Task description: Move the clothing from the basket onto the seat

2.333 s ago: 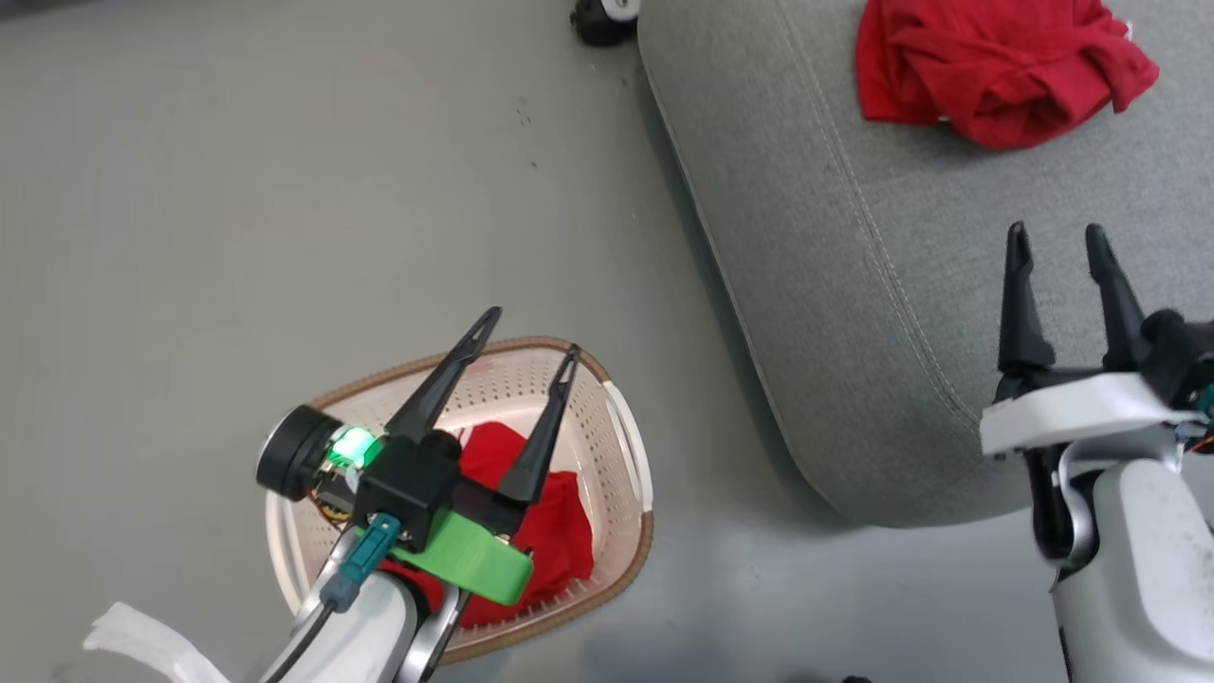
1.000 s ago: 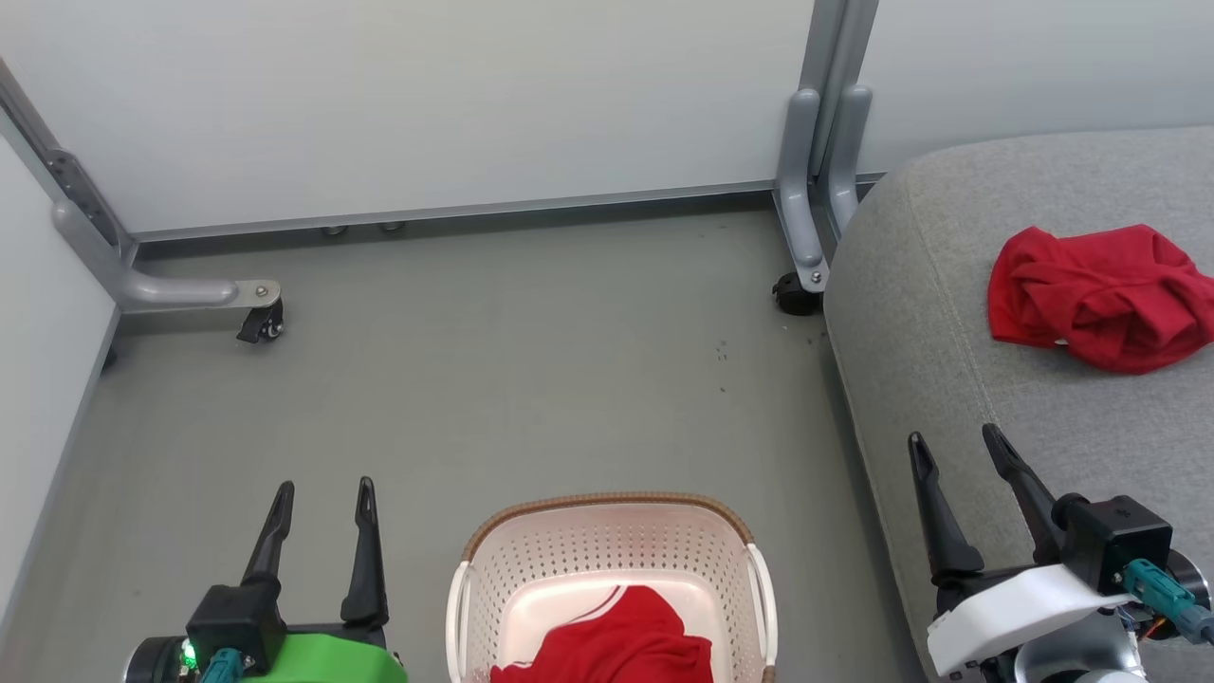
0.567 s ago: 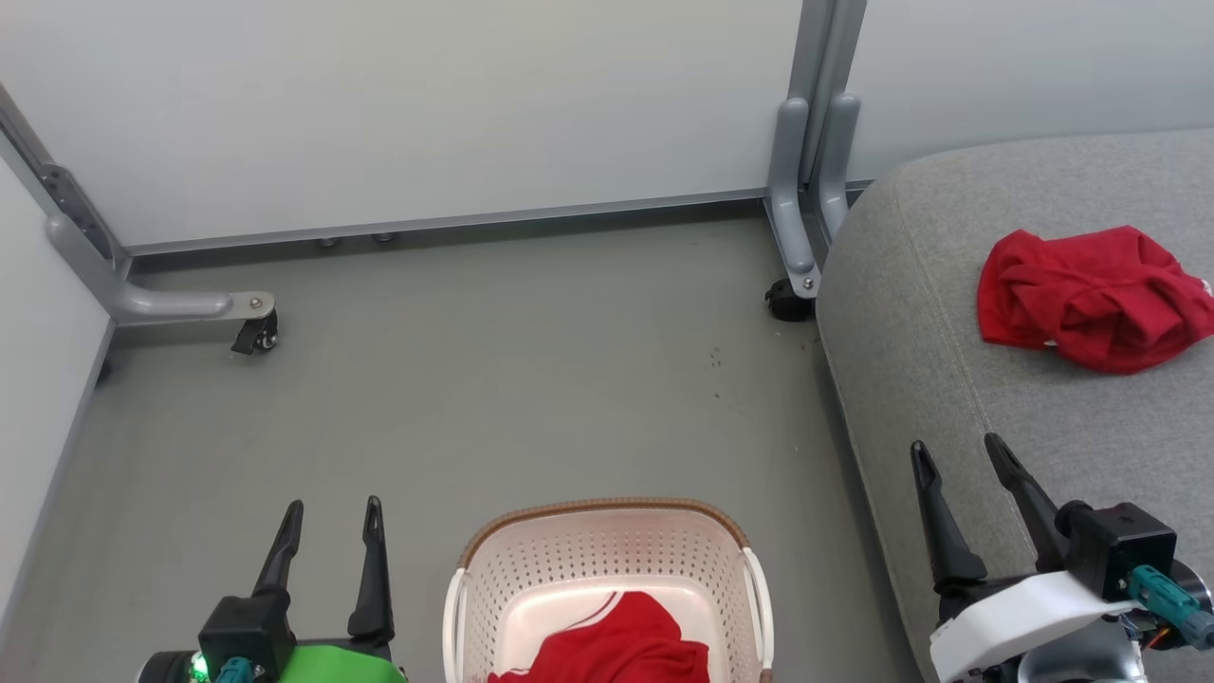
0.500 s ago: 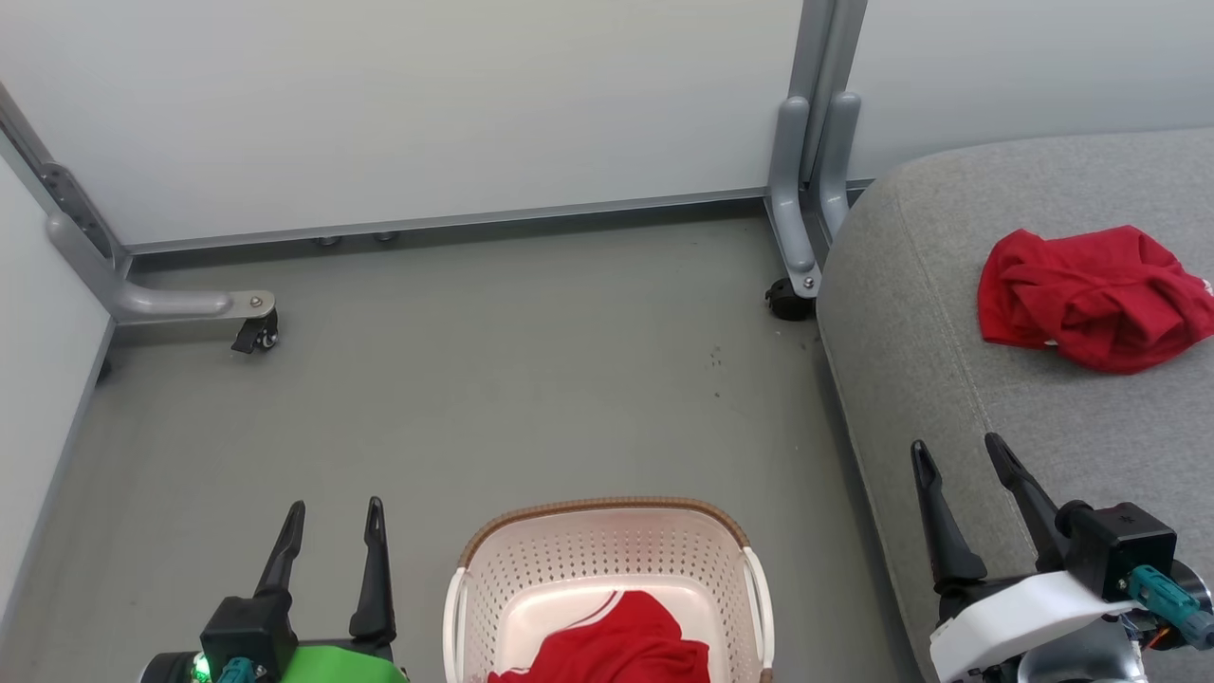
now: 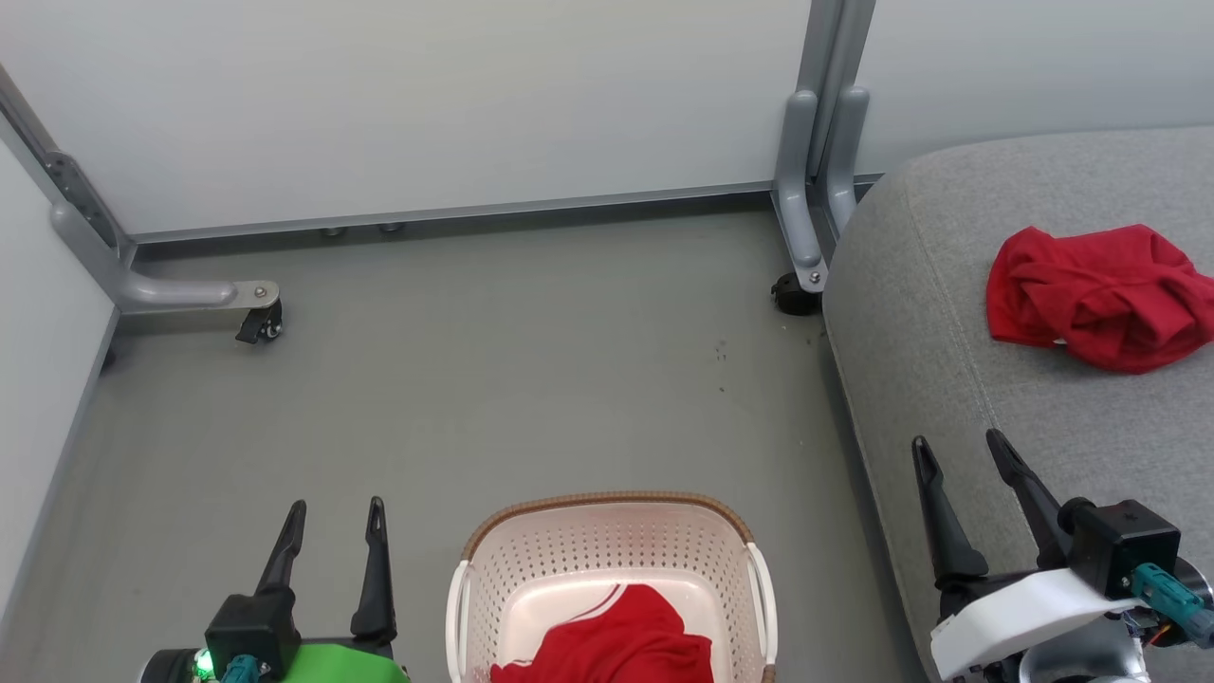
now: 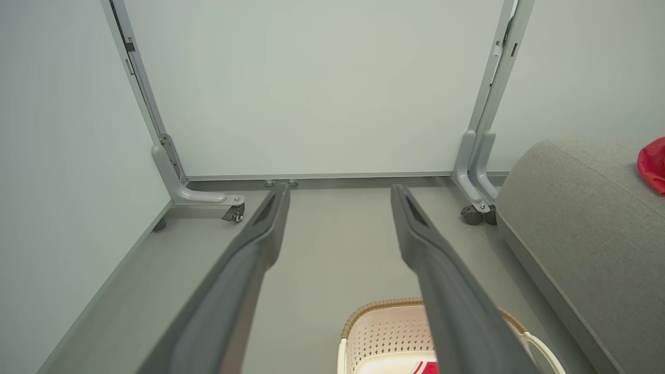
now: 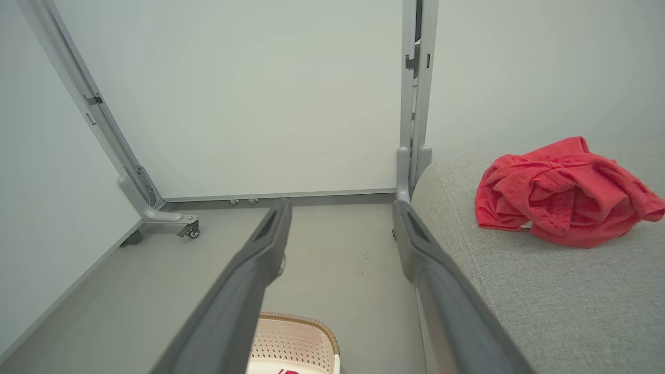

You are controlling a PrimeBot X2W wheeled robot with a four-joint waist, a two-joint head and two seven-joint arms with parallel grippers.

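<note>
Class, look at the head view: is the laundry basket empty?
No, a red garment with a thin white stripe lies inside the basket.

1 garment (image 5: 616, 640) lies in the basket (image 5: 607, 550). The seat (image 5: 948, 285) is right of the basket, a 2nd garment (image 5: 1091, 294) on the seat. The left gripper (image 5: 338, 504) is left of the basket, the right gripper (image 5: 955, 437) right of it, the wall (image 5: 427, 104) behind it.

Bright even light, soft shadows
</note>
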